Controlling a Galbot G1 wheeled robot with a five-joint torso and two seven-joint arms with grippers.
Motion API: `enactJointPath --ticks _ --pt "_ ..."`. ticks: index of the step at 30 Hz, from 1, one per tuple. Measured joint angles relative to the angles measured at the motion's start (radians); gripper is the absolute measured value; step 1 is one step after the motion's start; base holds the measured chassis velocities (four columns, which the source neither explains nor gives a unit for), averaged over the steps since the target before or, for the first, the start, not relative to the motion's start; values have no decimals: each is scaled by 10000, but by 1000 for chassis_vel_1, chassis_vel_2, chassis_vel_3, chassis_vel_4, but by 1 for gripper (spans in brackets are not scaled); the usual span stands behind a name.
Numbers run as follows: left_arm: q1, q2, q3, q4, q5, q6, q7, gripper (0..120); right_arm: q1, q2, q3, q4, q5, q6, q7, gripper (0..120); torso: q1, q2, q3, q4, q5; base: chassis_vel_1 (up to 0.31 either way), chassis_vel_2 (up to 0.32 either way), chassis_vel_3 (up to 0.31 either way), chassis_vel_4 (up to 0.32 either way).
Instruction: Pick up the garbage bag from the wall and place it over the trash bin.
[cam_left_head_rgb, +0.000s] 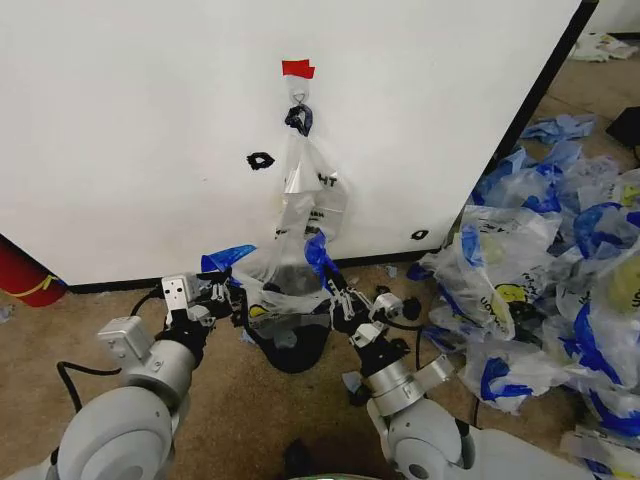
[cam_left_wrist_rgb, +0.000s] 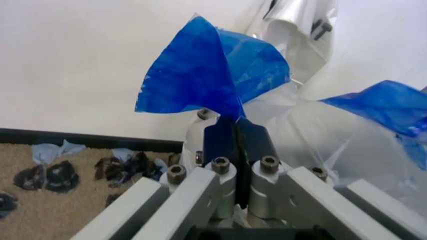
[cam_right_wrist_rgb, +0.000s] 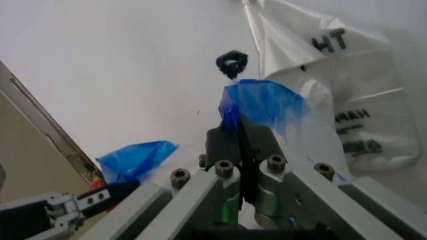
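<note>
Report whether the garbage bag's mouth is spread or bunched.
Spread: left gripper and right gripper hold the garbage bag's blue handles apart over the trash bin.

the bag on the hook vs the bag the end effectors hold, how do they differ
The narrow clear plastic bag with dark lettering hangs from the metal hook on the white wall panel. The translucent white garbage bag with blue handles sits lower, over the round black trash bin, stretched between the left end effector and right end effector. Both are thin plastic.
</note>
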Motion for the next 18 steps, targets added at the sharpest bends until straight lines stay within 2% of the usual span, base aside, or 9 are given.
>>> enactJointPath --ticks 10,18 --pt "-9 -238 672 234 219 0 -17 0 -197 -302 110 -331 -21 144 -15 0 0 0 0 -1 0 0 0 0 0" --pt "20 -338 1100 695 621 -136 0 0 -433 -242 309 -718 -85 276 -55 0 0 0 0 0 1 0 0 0 0"
